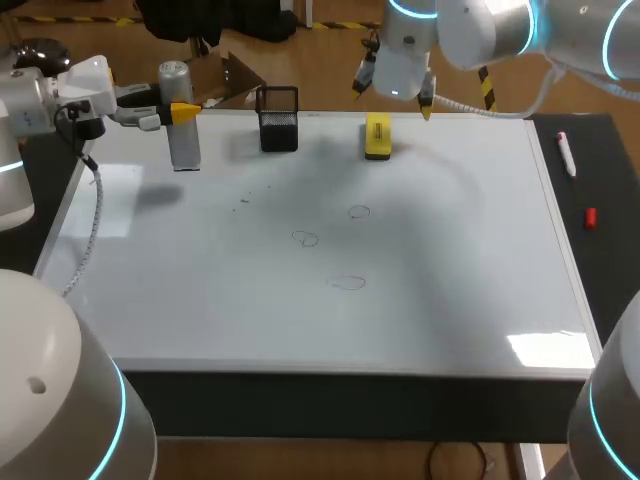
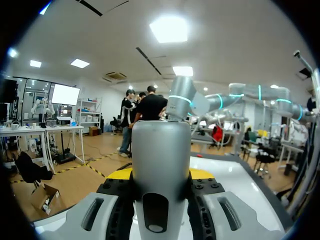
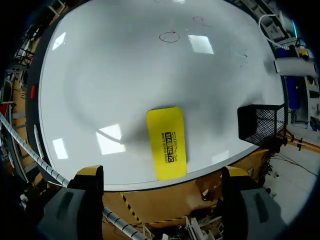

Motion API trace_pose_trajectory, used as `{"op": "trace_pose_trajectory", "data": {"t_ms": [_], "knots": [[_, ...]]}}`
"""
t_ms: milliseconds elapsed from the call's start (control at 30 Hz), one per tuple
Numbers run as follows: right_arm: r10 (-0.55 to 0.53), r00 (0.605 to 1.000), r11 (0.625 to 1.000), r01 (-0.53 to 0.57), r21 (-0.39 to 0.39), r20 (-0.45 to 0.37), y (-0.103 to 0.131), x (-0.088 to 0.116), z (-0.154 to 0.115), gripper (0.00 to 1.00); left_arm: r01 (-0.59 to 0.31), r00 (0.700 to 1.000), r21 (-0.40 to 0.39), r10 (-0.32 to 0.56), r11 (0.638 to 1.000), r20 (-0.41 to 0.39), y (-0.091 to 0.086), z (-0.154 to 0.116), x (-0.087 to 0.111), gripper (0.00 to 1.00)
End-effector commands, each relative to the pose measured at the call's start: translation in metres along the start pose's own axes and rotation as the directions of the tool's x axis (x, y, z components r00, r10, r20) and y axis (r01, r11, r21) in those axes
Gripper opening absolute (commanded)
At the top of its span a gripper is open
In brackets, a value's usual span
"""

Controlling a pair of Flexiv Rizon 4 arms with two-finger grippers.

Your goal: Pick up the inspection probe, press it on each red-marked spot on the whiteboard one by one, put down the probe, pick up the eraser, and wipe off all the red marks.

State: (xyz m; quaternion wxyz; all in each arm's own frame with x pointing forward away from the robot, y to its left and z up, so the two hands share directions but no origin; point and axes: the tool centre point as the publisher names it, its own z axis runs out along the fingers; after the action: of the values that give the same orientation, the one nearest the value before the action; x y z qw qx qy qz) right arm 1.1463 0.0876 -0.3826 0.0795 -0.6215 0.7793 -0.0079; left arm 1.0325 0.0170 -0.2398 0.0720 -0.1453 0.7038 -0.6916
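You are looking down on a whiteboard [image 1: 450,300] whose three ringed marks [image 1: 305,238] are sitting near the middle, well apart from every edge and from the things lined along the far edge. Your left gripper [image 2: 161,173] is clamping the probe [image 1: 180,135] upright over the far left corner, close to the left edge. Your right gripper [image 3: 162,172] is hanging over the far edge with its fingers [image 3: 90,175] spread wide, gripping nothing. The eraser [image 3: 166,142] is lying flat just ahead of it, with a mesh basket [image 1: 278,120] standing between eraser and probe. The head view is giving you the marks as faint grey, while the right wrist view is showing only two, in red. You are counting one probe, one eraser, one basket and three marks, plus one pen [image 1: 565,153] and one red cap [image 1: 590,217] lying on the dark strip [image 1: 605,170] past the right edge.
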Motion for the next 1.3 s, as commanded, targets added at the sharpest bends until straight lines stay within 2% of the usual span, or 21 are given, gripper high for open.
{"op": "trace_pose_trajectory", "data": {"t_ms": [33, 267, 433, 1067, 1100, 1133, 1167, 1267, 1300], "knots": [[-0.015, 1.0, 1.0, 0.015, -0.014, -0.009, -0.002, -0.005, 0.014, 1.0, -0.002, 1.0, 0.0, 0.002, 1.0, 0.005, -0.001, 0.0, 0.001, 0.0], [-0.091, 0.995, 0.995, 0.09, -0.031, -0.042, 0.009, -0.015, 0.028, 1.0, -0.002, 1.0, 0.0, 0.002, 1.0, 0.005, -0.001, 0.0, 0.001, 0.0], [-0.1, 0.993, 0.994, 0.098, -0.042, -0.055, 0.009, -0.016, 0.035, 1.0, -0.002, 1.0, 0.0, 0.002, 1.0, 0.005, -0.001, 0.0, 0.001, 0.0], [-0.096, 0.994, 0.993, 0.092, -0.071, -0.057, 0.013, 0.001, 0.052, 1.0, -0.002, 1.0, 0.0, 0.002, 1.0, 0.005, -0.001, 0.0, 0.001, 0.0], [-0.097, 0.994, 0.993, 0.093, -0.073, -0.057, 0.013, 0.001, 0.052, 0.87, -0.002, 1.0, 0.0, 0.002, 1.0, 0.005, -0.001, 0.0, 0.001, 0.0], [-0.099, 0.993, 0.993, 0.094, -0.074, -0.059, 0.014, 0.001, 0.053, 0.58, -0.002, 1.0, 0.0, 0.002, 1.0, 0.005, -0.001, 0.0, 0.001, 0.0], [-0.1, 0.993, 0.993, 0.096, -0.076, -0.06, 0.014, 0.001, 0.053, 0.45, -0.002, 1.0, 0.0, 0.002, 1.0, 0.005, -0.001, 0.0, 0.001, 0.0], [-0.105, 0.992, 0.992, 0.1, -0.076, -0.063, 0.014, 0.001, 0.053, 0.31, -0.002, 1.0, 0.0, 0.002, 1.0, 0.005, -0.001, 0.0, 0.001, 0.0], [-0.106, 0.992, 0.992, 0.102, -0.076, -0.063, 0.014, 0.001, 0.053, 0.22, -0.002, 1.0, 0.0, 0.002, 1.0, 0.005, -0.001, 0.0, 0.001, 0.0]]}}
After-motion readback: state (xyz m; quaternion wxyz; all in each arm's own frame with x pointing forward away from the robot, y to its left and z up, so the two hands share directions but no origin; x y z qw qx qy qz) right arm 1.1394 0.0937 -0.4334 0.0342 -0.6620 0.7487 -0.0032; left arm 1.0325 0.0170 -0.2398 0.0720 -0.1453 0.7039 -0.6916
